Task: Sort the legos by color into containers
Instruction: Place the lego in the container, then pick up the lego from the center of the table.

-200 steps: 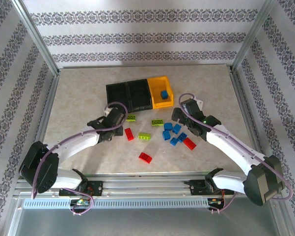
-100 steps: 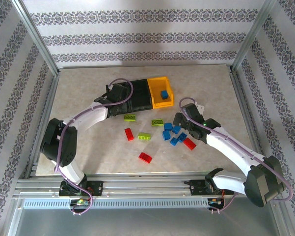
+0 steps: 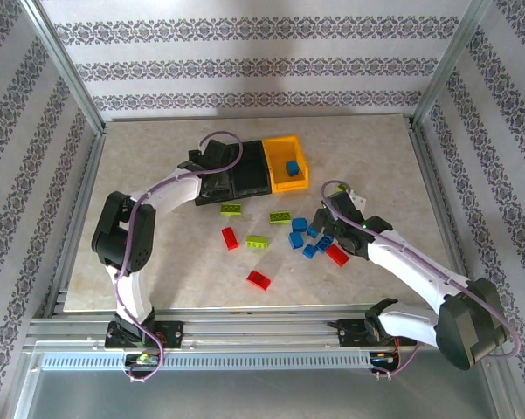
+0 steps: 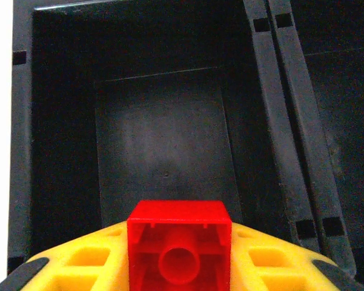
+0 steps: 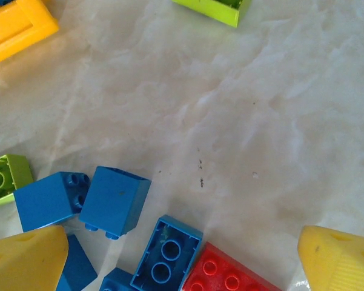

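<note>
Movement since half a second ago is slight on the left: the arm's elbow has folded in toward the table [image 3: 148, 157], and the left pincer [image 3: 211, 168] has stayed over the leftmost black bin [image 3: 211, 195]. A second ago it was down among the loose bricks, short of the bins. The right pincer [image 3: 325, 225] has slid closer to the blue bricks [image 3: 297, 239].

In the left wrist view, the left pincer [image 4: 179, 264] is clamped on the held red brick [image 4: 179, 242], with a yellow finger [image 4: 79, 267] pressed to each side. The brick hangs above the leftmost black bin [image 4: 54, 133], and the middle black bin [image 4: 345, 121] is joined on beside it. The brick is small and square, and its hollow underside, with one round tube, faces the camera.

The right pincer [image 5: 182, 260] stands wide open with nothing between its fingers [image 5: 24, 257]. Below it lie the blue bricks [image 5: 115, 200], some tipped over, one touching a flat red brick [image 5: 224, 277] that has its studs up. A lime brick [image 5: 3, 179] touches the cluster on the far side. In the top view, the yellow bin [image 3: 279, 183] at the end of the row holds one blue brick [image 3: 292, 167].
</note>
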Robot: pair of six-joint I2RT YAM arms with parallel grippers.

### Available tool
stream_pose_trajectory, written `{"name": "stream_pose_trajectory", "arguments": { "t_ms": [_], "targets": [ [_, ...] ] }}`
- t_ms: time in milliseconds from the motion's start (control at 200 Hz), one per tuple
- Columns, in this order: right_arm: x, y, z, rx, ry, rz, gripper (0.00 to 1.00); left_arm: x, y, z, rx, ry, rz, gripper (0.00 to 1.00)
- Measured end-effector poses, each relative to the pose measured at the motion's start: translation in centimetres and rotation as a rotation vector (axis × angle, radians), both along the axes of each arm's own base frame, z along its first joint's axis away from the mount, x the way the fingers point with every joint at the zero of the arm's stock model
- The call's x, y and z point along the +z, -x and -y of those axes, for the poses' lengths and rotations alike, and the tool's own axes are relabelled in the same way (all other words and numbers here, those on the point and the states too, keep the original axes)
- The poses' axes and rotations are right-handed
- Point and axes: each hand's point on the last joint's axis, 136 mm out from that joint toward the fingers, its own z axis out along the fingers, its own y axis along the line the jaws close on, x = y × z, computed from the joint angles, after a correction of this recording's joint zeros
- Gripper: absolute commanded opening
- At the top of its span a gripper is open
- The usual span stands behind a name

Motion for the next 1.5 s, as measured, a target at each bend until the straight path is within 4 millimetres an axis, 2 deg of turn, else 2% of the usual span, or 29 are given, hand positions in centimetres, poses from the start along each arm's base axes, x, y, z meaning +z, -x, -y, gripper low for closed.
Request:
{"name": "stream_pose_trajectory", "arguments": {
  "t_ms": [220, 470, 650, 725, 829, 934, 1289, 1499],
  "targets": [
    [-0.7, 0.0, -0.6, 0.016, -0.018, -0.024, 0.91, -0.6, -0.4, 0.0, 0.006, -0.012, -0.007, 0.48],
    [-2.0, 0.2, -1.7, 0.041, -0.024, -0.068, 0.83, -0.5, -0.5, 0.0, 0.009, -0.012, -0.003, 0.50],
    [-2.3, 0.0, -2.6, 0.049, -0.039, -0.087, 0.78, 1.5, 0.1, -0.1, 0.015, 0.018, 0.032, 0.56],
    [-2.1, -0.3, -3.1, 0.054, -0.047, -0.088, 0.76, 3.0, 1.0, -0.2, 0.008, 0.045, 0.053, 0.63],
    [-2.1, -0.8, -3.6, 0.060, -0.054, -0.092, 0.71, 5.1, 2.6, -0.4, 0.006, 0.094, 0.091, 0.79],
    [-2.5, -1.2, -3.9, 0.061, -0.051, -0.108, 0.69, 6.5, 4.3, -0.9, 0.007, 0.126, 0.125, 1.00],
    [-4.0, -2.2, -4.6, 0.060, -0.031, -0.156, 0.66, 8.3, 10.6, -4.0, 0.037, 0.159, 0.200, 1.00],
    [-5.3, -2.8, -4.6, 0.051, -0.030, -0.197, 0.63, 9.3, 13.2, -5.1, 0.044, 0.190, 0.256, 1.00]
  ]
}}
